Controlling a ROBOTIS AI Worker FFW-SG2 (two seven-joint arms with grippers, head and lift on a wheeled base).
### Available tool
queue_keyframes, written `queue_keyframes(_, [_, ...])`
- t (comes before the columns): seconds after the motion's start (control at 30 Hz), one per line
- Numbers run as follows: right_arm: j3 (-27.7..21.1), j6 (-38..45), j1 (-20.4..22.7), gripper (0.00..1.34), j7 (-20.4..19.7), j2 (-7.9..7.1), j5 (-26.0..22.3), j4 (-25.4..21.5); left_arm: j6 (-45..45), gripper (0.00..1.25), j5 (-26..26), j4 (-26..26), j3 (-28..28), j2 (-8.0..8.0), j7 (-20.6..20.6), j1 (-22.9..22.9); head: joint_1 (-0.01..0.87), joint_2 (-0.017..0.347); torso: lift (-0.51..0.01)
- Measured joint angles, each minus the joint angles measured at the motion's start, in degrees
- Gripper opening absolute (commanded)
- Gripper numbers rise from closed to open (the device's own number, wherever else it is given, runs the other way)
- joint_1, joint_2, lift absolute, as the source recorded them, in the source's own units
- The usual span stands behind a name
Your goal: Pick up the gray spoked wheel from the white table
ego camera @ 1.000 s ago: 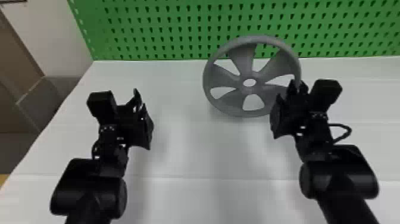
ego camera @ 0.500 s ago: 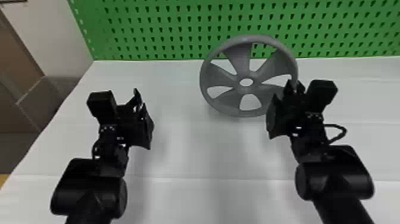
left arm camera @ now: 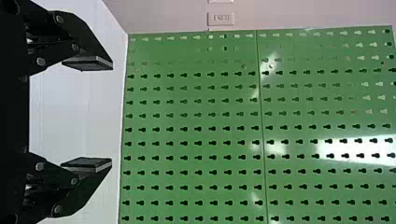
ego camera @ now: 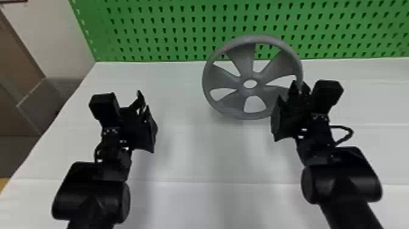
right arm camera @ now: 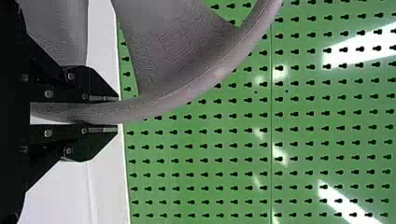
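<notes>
Closest, at the bottom left of the head view, the black left arm (ego camera: 91,198) comes up over the white table (ego camera: 197,158). Its left gripper (ego camera: 143,100) is in the left part of the frame, about halfway up, over the table and well apart from the wheel. In its own wrist view, the left gripper (left arm camera: 111,115) has its two flat fingers wide apart, with nothing in the gap. At the bottom right, the black right arm (ego camera: 340,179) comes up too, with a black cable (ego camera: 351,134) that makes a loop by its side. The right gripper (ego camera: 299,89) is right of the middle, at the wheel's edge. In its own wrist view, the right gripper (right arm camera: 118,114) has its fingers close together, one on each side of the wheel's round edge, and holds it. A bit farther off, up top and just right of the middle, is the gray spoked wheel (ego camera: 222,80). It has five fat spokes and a round hole in the center. It is tipped up with its open face toward the camera, and its top part is in front of the green board. I can't tell if its bottom touches the table. At the back, a green board (ego camera: 152,32) full of little dark holes goes along the top of the frame. At the upper left are a pale wall (ego camera: 61,39) and a brown panel (ego camera: 18,54).
</notes>
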Motion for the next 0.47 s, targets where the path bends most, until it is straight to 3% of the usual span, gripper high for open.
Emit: queue_keyframes(0.47, [0.4, 0.3, -0.1, 0.29, 0.0, -0.32, -0.6, -0.2, 0.0, 0.74, -0.1, 0.0, -0.1, 0.0, 0.0, 0.0, 0.779, 0.107, -0.07])
